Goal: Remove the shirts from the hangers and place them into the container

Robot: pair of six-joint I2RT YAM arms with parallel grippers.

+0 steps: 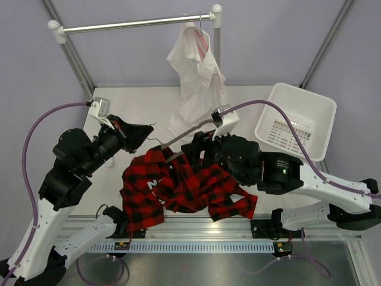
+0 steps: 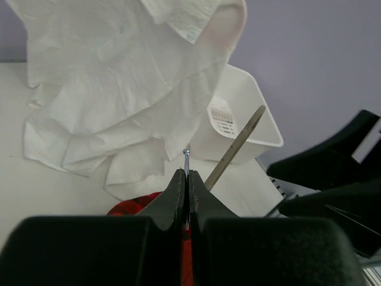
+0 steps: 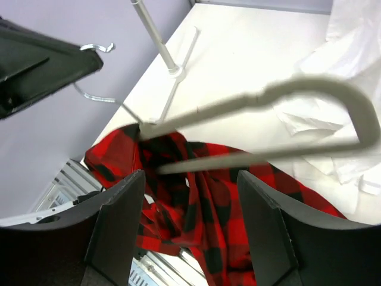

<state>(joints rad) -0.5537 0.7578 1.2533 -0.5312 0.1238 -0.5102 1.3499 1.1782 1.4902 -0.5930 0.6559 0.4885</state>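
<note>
My left gripper is shut on the metal hook of the grey-brown hanger. The hanger slants up to the right above the table. Its left end still sits in the collar of the red-and-black plaid shirt, which lies heaped at the table's front. My right gripper hangs open just over the plaid cloth, by the hanger's bars, gripping nothing. The white shirt hangs on the pink hanger from the rail. The white container stands empty at the right.
The silver rail with white knobs spans the back, and its upright post stands on the table. The metal frame bar runs along the table's front edge, under the plaid shirt's hem.
</note>
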